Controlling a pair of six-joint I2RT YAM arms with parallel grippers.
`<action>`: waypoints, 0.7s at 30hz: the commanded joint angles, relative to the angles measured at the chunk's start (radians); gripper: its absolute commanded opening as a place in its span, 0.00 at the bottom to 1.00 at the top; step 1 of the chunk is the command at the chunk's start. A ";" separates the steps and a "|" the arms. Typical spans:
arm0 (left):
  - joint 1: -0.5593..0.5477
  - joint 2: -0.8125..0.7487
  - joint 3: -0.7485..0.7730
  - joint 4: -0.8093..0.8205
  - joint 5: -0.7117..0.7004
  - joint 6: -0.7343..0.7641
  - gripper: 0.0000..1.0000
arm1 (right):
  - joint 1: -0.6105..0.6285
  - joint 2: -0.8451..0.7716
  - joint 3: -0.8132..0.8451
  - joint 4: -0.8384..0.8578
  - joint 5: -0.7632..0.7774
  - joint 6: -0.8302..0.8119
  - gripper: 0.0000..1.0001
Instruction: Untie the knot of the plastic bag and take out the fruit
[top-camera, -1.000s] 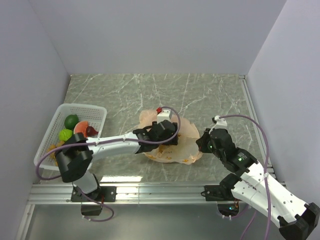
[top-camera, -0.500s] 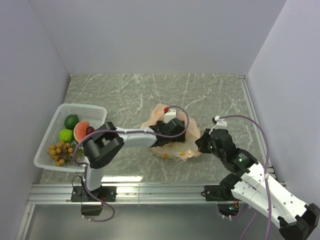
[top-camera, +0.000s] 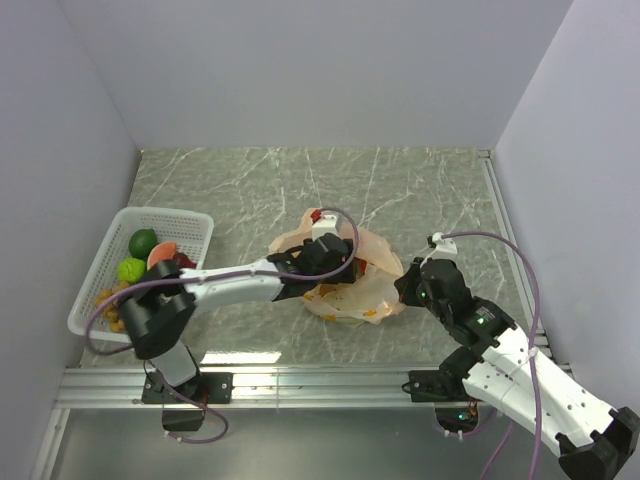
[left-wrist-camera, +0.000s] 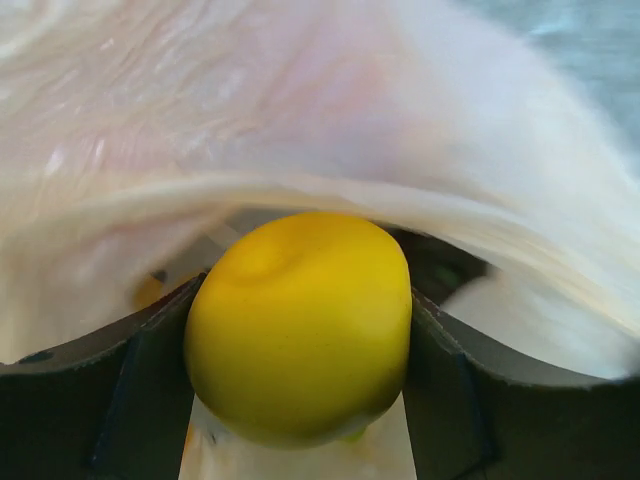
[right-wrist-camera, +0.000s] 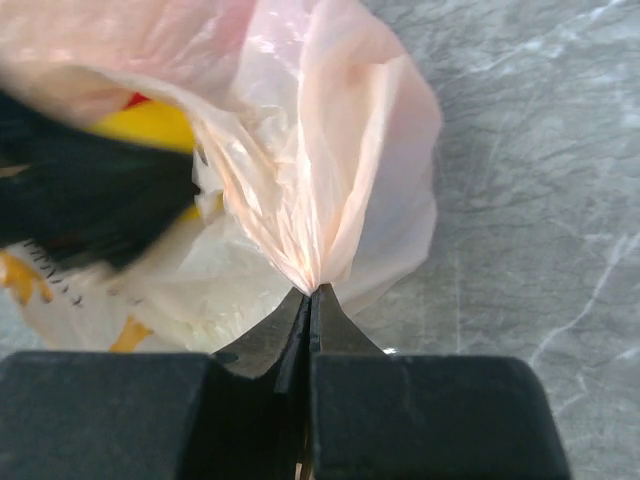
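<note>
With the right end effector (right-wrist-camera: 312, 292) pinching the plastic bag (right-wrist-camera: 330, 170) tight, the left end effector (left-wrist-camera: 300, 385), gripping the lemon (left-wrist-camera: 298, 325), should lift slowly.

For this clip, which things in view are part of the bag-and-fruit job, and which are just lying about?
Part of the job:
- thin pale-peach plastic bag
- round yellow lemon between the left gripper fingers
- right gripper, shut on a fold of the bag

Lying about:
- white lattice basket
- two green round fruits
- red watermelon slice
- tan berry cluster
</note>
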 joint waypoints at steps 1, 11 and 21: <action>-0.006 -0.152 -0.023 -0.032 0.101 0.048 0.16 | 0.008 0.017 0.036 -0.009 0.077 -0.003 0.00; 0.068 -0.513 -0.032 -0.209 0.449 0.229 0.17 | 0.006 0.057 0.047 -0.004 0.102 -0.012 0.00; 0.354 -0.745 -0.080 -0.270 0.066 0.114 0.18 | 0.008 0.037 0.022 0.013 0.073 -0.008 0.00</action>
